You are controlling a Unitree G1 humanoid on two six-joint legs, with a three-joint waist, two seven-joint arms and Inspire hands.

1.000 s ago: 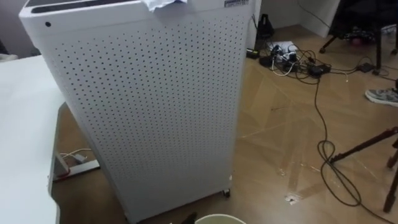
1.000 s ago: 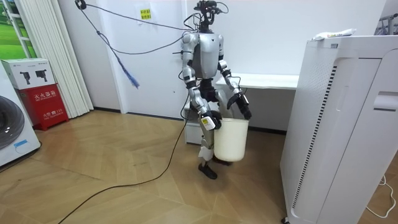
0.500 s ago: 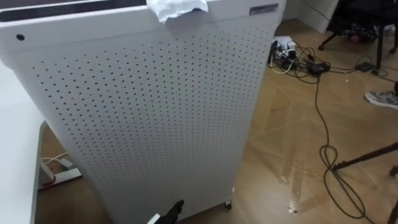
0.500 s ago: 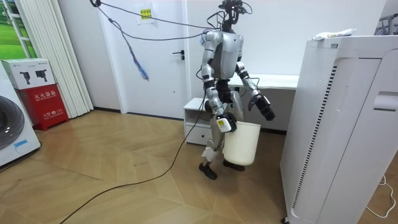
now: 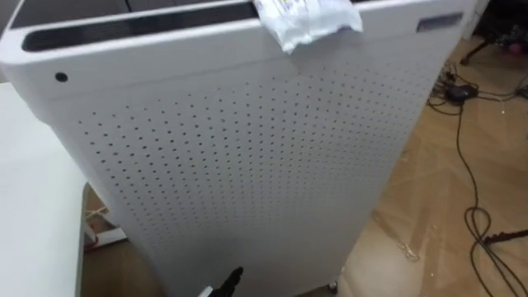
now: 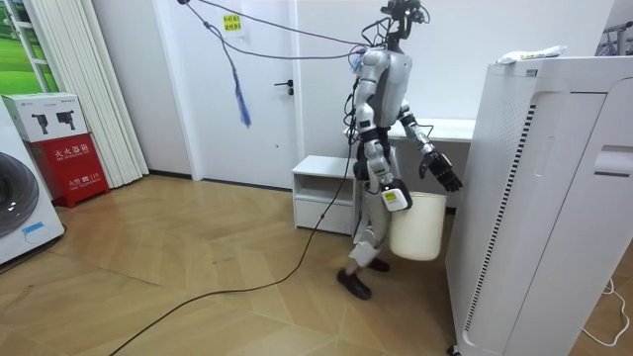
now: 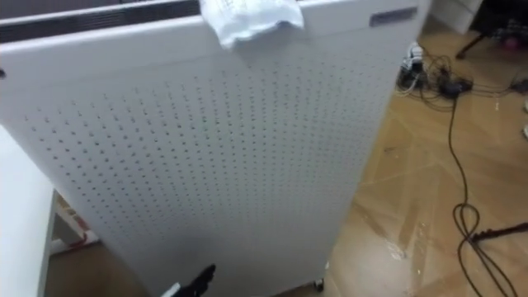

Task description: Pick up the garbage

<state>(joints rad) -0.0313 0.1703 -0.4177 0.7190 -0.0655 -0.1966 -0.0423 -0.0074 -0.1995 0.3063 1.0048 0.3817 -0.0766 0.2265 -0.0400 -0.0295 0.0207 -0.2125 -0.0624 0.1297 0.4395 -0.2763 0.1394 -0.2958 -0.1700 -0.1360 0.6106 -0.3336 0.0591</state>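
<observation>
A crumpled white wrapper (image 5: 305, 21) (image 7: 247, 18) lies on the top edge of a tall white perforated air purifier (image 5: 247, 165). In the room view the wrapper (image 6: 529, 55) sits at the purifier's (image 6: 539, 218) top. I stand right in front of the purifier. My left hand (image 6: 441, 172) is raised toward its side with fingers relaxed and holding nothing, well below the wrapper. A dark finger of my left hand (image 5: 230, 280) shows at the bottom of the eye views. My right hand (image 6: 383, 188) hangs low, shut on the rim of a white bucket (image 6: 417, 225).
A white table (image 5: 33, 190) lies to my left. Dark cables (image 5: 487, 231) and a power strip (image 7: 429, 70) lie on the wooden floor to the right. A low white cabinet (image 6: 321, 188) stands behind me by the wall.
I have walked to the purifier, carrying the bucket along. My left hand has stayed at about the same height. The eye views now look closer at the purifier's top and the wrapper.
</observation>
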